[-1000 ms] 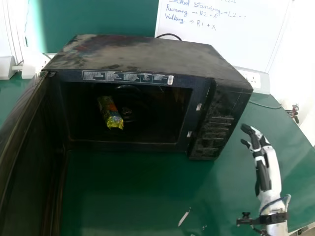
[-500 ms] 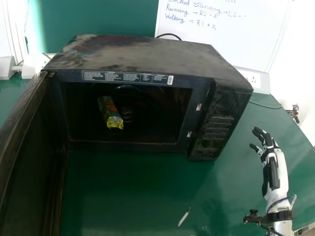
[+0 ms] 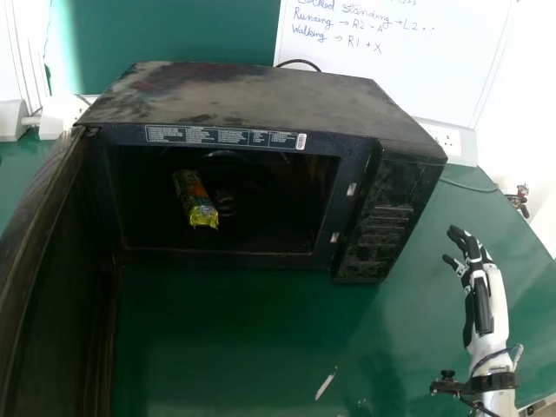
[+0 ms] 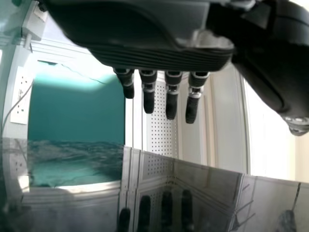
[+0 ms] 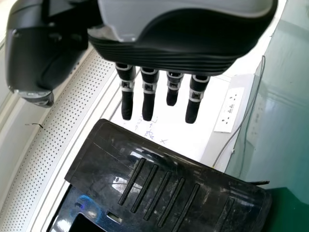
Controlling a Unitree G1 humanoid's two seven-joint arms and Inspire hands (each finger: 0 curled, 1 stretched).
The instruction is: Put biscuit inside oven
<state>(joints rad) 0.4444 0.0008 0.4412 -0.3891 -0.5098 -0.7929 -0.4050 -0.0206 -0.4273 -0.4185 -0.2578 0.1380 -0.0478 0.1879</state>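
The biscuit packet [image 3: 196, 200], yellow-green with an orange patch, lies inside the black oven [image 3: 252, 104], towards the left of its cavity. The oven door [image 3: 52, 278] stands swung out at the left. My right hand [image 3: 479, 291] is over the table to the right of the oven, apart from it, with nothing held; in the right wrist view that hand [image 5: 169, 53] has its fingers extended near the oven's control panel [image 5: 164, 188]. My left hand [image 4: 159, 53] hangs with extended, empty fingers above a shiny, reflecting surface in the left wrist view.
The green table [image 3: 252, 347] carries the oven. Behind stand a whiteboard [image 3: 391, 61] with handwriting and a wall socket strip [image 3: 447, 139]. A cable [image 3: 469, 186] runs over the table at the right.
My right hand has moved a little to the right, away from the oven, and is nearly still since half a second ago. The packet and door have not moved.
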